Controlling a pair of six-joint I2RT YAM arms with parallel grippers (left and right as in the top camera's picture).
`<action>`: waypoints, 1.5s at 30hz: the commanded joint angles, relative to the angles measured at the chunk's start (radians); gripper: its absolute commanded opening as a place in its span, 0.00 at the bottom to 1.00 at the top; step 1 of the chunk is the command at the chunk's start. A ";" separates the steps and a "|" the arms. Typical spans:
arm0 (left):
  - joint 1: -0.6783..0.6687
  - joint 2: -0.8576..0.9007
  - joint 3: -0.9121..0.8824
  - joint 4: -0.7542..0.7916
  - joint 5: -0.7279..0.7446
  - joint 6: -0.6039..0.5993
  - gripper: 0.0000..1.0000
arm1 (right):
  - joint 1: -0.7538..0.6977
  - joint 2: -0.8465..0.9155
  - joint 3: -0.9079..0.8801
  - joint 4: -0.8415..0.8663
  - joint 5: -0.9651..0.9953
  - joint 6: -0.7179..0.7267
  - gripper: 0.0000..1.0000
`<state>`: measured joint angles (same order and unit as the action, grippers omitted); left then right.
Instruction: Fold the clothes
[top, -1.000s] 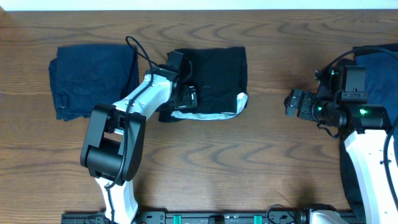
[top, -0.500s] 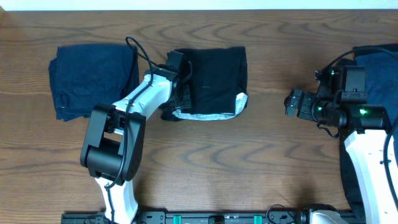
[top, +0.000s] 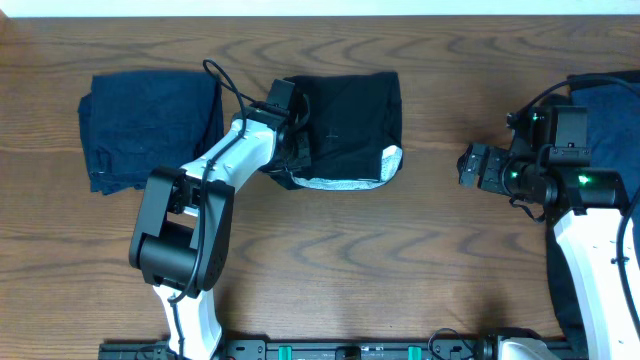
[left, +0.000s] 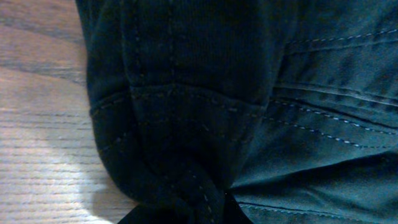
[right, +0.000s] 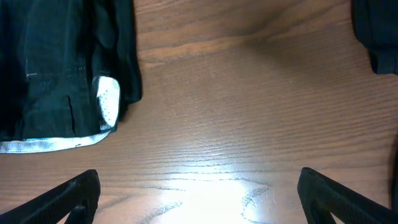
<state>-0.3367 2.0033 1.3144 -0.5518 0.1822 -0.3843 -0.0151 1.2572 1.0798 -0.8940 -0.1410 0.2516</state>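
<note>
The clothes being handled are black shorts (top: 350, 120), lying folded at the table's centre back, with a pale grey waistband strip (top: 340, 184) along the near edge. My left gripper (top: 290, 158) is shut on the shorts' bunched left edge. In the left wrist view the dark stitched cloth (left: 186, 93) fills most of the frame and gathers into the jaws at the bottom. My right gripper (top: 468, 165) hovers to the right of the shorts, open and holding nothing. Its wrist view shows the black shorts (right: 56, 68) at the upper left and bare wood between the fingertips (right: 68, 196).
A folded navy garment (top: 150, 125) lies at the back left, close to the shorts. Another navy garment (top: 612, 100) lies at the right edge, partly under the right arm, and shows as dark cloth (right: 376, 31). The wooden table (top: 400, 270) extends in front.
My left gripper has closed on the shorts' left edge. The cloth there bunched and the shorts shifted slightly to the right. The right arm has not moved.
</note>
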 joint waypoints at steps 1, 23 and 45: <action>-0.003 -0.013 0.019 0.004 0.019 0.042 0.06 | -0.004 0.000 0.003 0.000 0.003 -0.013 0.99; 0.000 -0.300 0.068 -0.068 -0.414 0.348 0.06 | -0.004 0.000 0.003 0.000 0.003 -0.013 0.99; 0.286 -0.397 0.089 0.076 -0.528 0.606 0.06 | -0.004 0.000 0.003 0.000 0.003 -0.013 0.99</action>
<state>-0.0769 1.6592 1.3544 -0.5049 -0.3157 0.1421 -0.0151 1.2572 1.0798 -0.8944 -0.1413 0.2516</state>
